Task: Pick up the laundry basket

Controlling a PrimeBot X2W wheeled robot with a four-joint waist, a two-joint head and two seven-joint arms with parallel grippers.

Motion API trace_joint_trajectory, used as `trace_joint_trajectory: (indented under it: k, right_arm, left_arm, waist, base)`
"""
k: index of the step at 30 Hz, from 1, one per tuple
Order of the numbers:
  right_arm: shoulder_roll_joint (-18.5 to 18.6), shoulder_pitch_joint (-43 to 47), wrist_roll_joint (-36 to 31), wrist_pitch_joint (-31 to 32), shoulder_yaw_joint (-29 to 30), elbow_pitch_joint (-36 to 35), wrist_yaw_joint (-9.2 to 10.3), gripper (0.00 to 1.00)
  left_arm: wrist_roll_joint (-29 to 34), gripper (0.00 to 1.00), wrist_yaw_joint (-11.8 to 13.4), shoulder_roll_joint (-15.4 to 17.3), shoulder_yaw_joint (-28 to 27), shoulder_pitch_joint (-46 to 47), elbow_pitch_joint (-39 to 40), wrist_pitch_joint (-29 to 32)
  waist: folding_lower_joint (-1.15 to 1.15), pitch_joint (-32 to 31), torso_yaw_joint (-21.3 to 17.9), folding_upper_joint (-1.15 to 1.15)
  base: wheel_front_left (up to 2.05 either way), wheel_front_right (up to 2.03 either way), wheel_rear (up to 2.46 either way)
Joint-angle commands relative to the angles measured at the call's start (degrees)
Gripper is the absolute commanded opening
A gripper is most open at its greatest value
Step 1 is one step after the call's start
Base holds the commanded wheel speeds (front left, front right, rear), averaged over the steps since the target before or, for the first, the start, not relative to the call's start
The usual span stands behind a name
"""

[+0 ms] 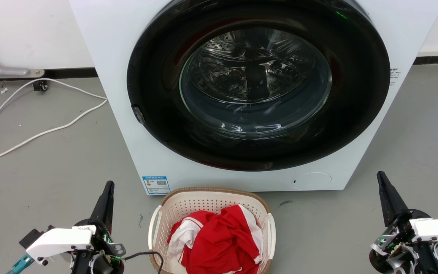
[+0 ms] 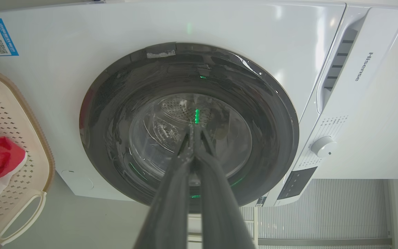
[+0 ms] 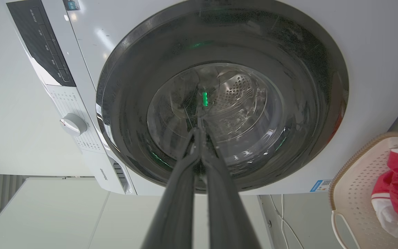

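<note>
Laundry basket: on grey floor, just in front of washing machine, between left gripper and right gripper, touching neither. Mouth upward, white handles to left and right, red-and-white garment inside. Near end cut by head-view edge; long axis impossible to tell. Added by wrist views: control dial; fingers of each gripper pressed together, nothing held. Added by head view: white cable.

laundry basket: cream, brown rim | clothes: red-white
</note>
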State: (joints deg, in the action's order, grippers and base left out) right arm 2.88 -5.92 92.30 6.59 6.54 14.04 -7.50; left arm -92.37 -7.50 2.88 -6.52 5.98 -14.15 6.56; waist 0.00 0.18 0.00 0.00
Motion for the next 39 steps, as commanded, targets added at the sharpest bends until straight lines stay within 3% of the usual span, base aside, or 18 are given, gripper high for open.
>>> trace_joint_trajectory:
  k: [1,27,28,39]
  right_arm:
    - [-0.01,-0.6,0.23,0.08,0.0,0.02,0.02,0.0]
    - [-0.01,-0.6,0.23,0.08,0.01,0.02,0.02,0.0]
    - [0.0,0.0,-0.03,-0.04,-0.02,-0.02,0.0,1.0]
    - [-0.06,1.47,-4.41,-2.4,-0.5,0.25,0.01,1.0]
  left_arm:
    - [-0.1,0.0,-0.13,-0.05,-0.14,0.48,0.2,0.13]
    - [-0.1,0.0,-0.13,-0.05,-0.14,0.48,0.2,0.13]
    - [0.0,1.0,0.0,0.0,0.01,0.01,0.03,-0.04]
    - [4.41,1.0,0.02,-0.17,0.72,-1.41,0.52,-2.42]
  waist:
    - [0.0,0.0,0.0,0.0]
    - [0.0,0.0,0.0,0.0]
    - [0.0,0.0,0.0,0.0]
    - [0.01,0.1,0.03,0.0]
  base:
    - [0.0,0.0,0.0]
    - [0.0,0.0,0.0]
    - [0.0,0.0,0.0]
    - [0.0,0.0,0.0]
